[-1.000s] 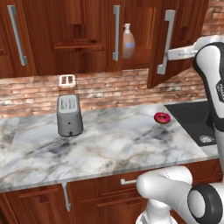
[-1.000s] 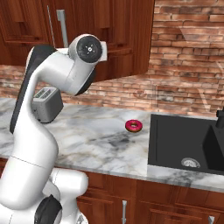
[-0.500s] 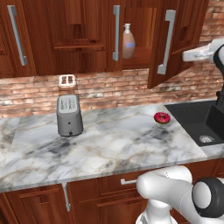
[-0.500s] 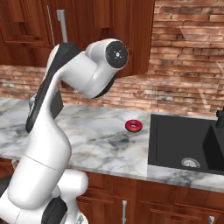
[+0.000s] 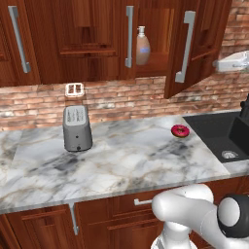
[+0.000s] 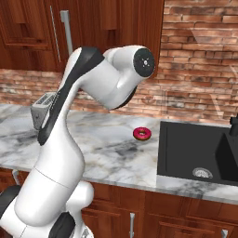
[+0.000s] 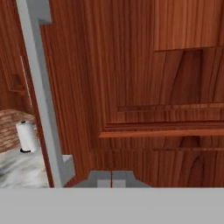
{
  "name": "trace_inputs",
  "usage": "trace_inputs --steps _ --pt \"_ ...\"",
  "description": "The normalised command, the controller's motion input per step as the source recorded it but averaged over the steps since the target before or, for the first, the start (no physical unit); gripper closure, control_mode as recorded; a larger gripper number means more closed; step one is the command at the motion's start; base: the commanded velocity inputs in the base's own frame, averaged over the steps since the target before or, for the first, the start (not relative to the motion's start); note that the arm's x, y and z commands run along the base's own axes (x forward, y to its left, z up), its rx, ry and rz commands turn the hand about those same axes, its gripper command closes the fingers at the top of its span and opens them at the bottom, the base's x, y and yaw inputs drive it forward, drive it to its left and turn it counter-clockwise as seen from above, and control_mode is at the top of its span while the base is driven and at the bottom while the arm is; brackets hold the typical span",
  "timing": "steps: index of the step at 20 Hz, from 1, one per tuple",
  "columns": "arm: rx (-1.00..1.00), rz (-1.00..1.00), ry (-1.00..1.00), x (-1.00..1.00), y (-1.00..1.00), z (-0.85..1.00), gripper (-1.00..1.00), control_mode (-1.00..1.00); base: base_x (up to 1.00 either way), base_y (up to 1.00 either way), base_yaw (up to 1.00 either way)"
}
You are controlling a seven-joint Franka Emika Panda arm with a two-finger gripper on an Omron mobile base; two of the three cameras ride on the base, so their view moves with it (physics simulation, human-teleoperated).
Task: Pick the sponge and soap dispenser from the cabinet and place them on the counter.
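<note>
Cabinet (image 5: 97, 39) door ajar; soap dispenser (image 5: 142, 46) upright on its shelf. Gripper (image 7: 111, 180) fingers closed together, holding nothing, facing a door panel beside a handle (image 7: 43, 92).

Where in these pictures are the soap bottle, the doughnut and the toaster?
soap dispenser (image 5: 142, 49), left base view, on the bottle's rounded body.
doughnut (image 5: 180, 131), left base view, on its red ring.
toaster (image 5: 77, 129), left base view, on its grey front.

Soap dispenser (image 5: 142, 46) base on shelf
</note>
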Motion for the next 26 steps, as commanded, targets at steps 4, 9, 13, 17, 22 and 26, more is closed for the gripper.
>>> trace_inputs --steps 4,9,13,17,22,26 --pt "0.0 0.01 -0.03 -0.44 0.35 0.0 1.0 -1.0 0.0 0.0 0.0" --pt "-0.01 0.0 -0.04 -0.46 0.44 0.0 1.0 -1.0 0.0 0.0 0.0" --pt "-0.03 0.0 -0.01 -0.45 0.49 0.0 1.0 -1.0 0.0 0.0 0.0" --pt "-0.05 0.0 0.0 -0.39 0.46 0.0 1.0 -1.0 0.0 0.0 0.0" --pt "-0.08 0.0 0.0 -0.32 0.65 0.0 1.0 -1.0 0.0 0.0 0.0" --pt "-0.12 0.0 0.0 -0.06 0.85 0.0 -1.0 -1.0 0.0 0.0 0.0"
